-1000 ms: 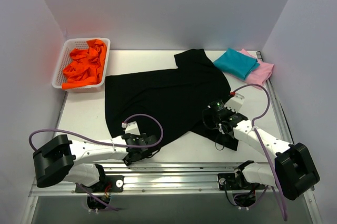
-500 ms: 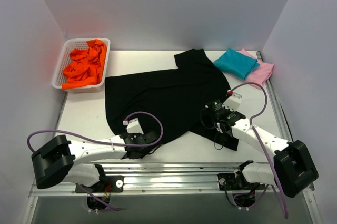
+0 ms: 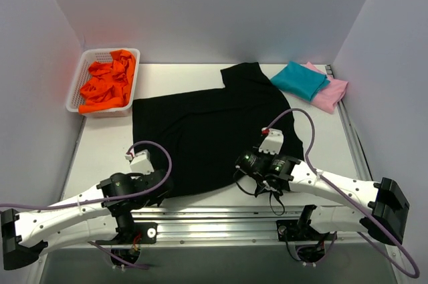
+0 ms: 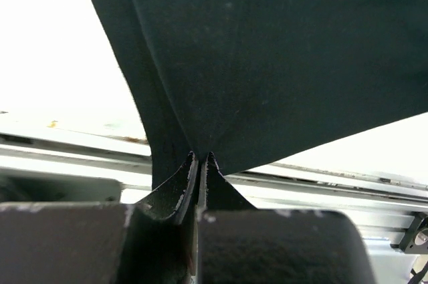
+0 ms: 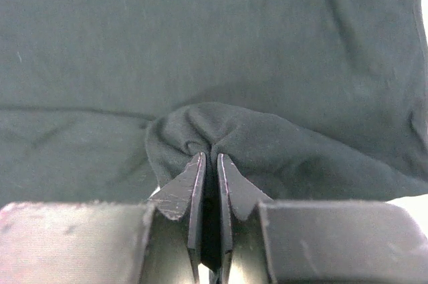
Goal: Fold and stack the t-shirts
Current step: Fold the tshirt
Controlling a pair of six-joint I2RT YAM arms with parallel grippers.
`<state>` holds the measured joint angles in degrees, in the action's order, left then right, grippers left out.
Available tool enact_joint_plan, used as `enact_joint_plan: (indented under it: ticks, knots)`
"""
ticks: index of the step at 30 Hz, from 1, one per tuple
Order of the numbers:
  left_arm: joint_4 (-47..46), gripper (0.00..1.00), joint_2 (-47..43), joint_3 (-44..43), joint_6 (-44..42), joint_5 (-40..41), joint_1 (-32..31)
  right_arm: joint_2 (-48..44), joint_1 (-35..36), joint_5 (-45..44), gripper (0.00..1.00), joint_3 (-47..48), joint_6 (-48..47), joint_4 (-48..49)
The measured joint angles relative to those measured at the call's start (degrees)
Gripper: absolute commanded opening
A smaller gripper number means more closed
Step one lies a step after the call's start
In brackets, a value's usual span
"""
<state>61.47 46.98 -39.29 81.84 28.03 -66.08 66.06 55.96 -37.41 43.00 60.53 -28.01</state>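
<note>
Black t-shirt lies spread on the worktop; left claw is clamped on its near edge, right claw on a bunched fold.

Bright, even light from above fills the overhead view, with soft shadows and an orange glow on the left wall by the basket. In the left wrist view the table blows out white around the black t-shirt. The right wrist view is dimmer, its near edge blurred.
</note>
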Motion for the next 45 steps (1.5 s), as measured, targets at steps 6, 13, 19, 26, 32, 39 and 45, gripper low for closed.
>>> enact_joint_plan:
  ticks: [6, 13, 19, 26, 32, 39, 45]
  knots:
    - [7.1, 0.02, -6.7, -1.7, 0.5, 2.1, -0.6, 0.0, 11.6, -3.6, 0.0, 2.0, 12.9, -13.0]
    - [10.6, 0.02, -9.8, -3.6, 1.6, 5.7, -0.6, -0.1, 21.6, -8.2, 0.0, 4.0, 31.2, -26.8]
    - [11.6, 0.02, -7.9, -11.3, 0.0, 11.8, -0.6, 2.2, 20.8, -13.5, 0.0, 8.4, 35.4, -31.3]
    - [4.7, 0.02, -2.5, -15.2, -10.3, 13.5, 7.9, 3.1, 11.4, -19.2, 0.0, 14.8, 24.7, -26.5]
    - [-7.9, 0.02, 4.2, -14.9, -22.7, 5.4, 23.6, 2.1, 5.7, -19.3, 0.0, 14.8, 8.4, -13.9]
    - [-18.0, 0.02, 12.5, -13.8, -30.1, -2.4, 30.5, 2.6, -3.3, -14.7, 0.0, 13.6, -6.1, 0.4]
    - [-25.7, 0.02, 20.3, -13.4, -34.7, -10.7, 41.0, 13.7, -15.0, -5.5, 0.02, 13.0, -14.8, 12.8]
